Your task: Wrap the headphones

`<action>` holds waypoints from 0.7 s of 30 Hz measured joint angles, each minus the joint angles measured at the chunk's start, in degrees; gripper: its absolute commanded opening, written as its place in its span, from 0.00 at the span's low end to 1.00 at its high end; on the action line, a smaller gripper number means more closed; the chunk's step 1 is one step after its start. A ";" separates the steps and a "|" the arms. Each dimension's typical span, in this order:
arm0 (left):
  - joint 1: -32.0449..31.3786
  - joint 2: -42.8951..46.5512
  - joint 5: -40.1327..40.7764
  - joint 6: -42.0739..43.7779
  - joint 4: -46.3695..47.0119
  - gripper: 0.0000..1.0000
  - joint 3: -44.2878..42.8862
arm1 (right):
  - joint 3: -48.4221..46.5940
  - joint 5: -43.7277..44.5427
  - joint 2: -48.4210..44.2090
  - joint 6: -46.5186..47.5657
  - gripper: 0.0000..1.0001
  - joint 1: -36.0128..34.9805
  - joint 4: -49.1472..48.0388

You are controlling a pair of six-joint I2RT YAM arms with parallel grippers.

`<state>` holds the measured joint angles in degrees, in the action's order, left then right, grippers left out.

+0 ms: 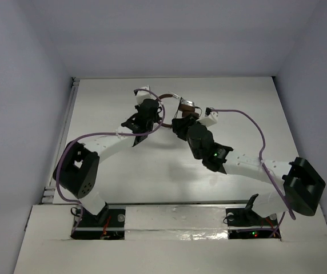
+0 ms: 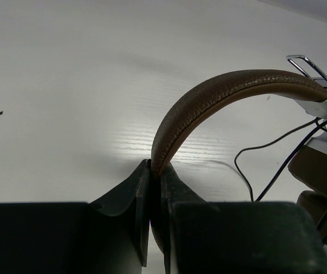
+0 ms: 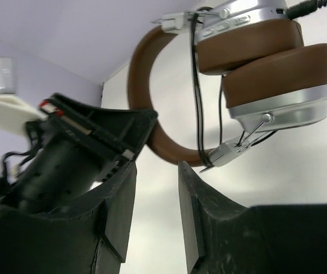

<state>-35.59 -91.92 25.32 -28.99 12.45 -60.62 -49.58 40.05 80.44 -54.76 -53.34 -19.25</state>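
Note:
The headphones point(image 1: 184, 106) are held up over the far middle of the white table, brown headband point(image 2: 226, 91) arching up and the two silver cups with brown pads point(image 3: 266, 63) pressed together. My left gripper point(image 2: 155, 165) is shut on the middle of the headband; in the top view it point(image 1: 156, 116) is just left of the cups. The thin dark cord point(image 3: 198, 97) runs across the cups and headband, and a loose loop point(image 2: 266, 165) hangs below. My right gripper point(image 3: 156, 171) is open and empty just below the headband, right of the left gripper point(image 3: 78, 154).
The white table point(image 1: 238, 97) is walled by pale panels at the left, back and right. Thick purple robot cables point(image 1: 255, 123) loop above both arms. A small dark speck point(image 2: 1, 112) lies on the table to the left.

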 measured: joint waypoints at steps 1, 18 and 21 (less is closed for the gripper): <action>-0.02 -0.63 -0.31 -0.04 0.39 0.00 0.00 | 0.50 -0.11 -1.05 0.37 0.42 0.00 0.31; 0.85 -19.67 -2.89 -0.15 2.32 0.00 -10.56 | 8.85 -5.60 -27.91 12.68 0.38 -0.02 3.21; 0.96 -22.05 -3.02 -0.11 2.43 0.00 -12.74 | 9.73 -6.23 -29.07 13.68 0.38 -0.02 4.35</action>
<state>-34.63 -113.97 22.31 -29.10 14.87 -73.36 -39.86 33.82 51.37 -41.08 -53.36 -14.90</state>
